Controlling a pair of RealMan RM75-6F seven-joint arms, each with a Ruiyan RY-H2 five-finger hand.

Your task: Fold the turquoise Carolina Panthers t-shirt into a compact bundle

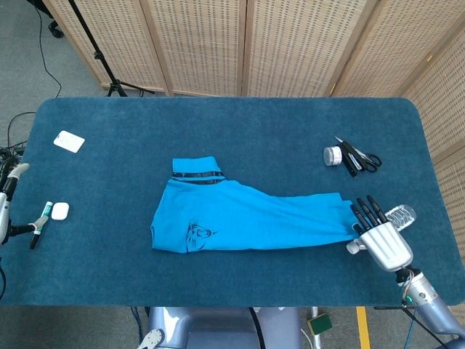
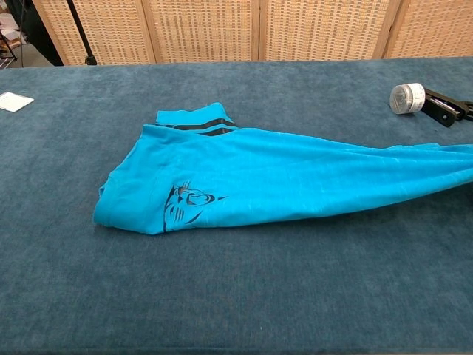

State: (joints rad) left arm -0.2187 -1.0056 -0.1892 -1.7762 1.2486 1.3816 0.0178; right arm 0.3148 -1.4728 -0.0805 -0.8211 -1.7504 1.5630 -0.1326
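The turquoise Carolina Panthers t-shirt (image 1: pixel 243 218) lies near the middle of the desk (image 1: pixel 232 123) as a long, partly folded strip, with the black-striped sleeve at its 11 o'clock corner and the panther print at about 8 o'clock. Its 3 o'clock end reaches the right robot hand (image 1: pixel 381 236), whose dark fingers (image 1: pixel 365 212) point up over the hem; it seems to pinch the cloth there, but the contact itself is hidden, so I cannot tell for sure. The left robot hand (image 1: pixel 9 182) shows only as a small part at the 9 o'clock edge of the desk, and whether it is open is not visible. In my judgement the shirt is light, soft and limp: it will sag and wrinkle, it slides easily on the carpet-like surface, and it cannot break. A good hold is at the hem corners or at the folded edge, taking all layers together.
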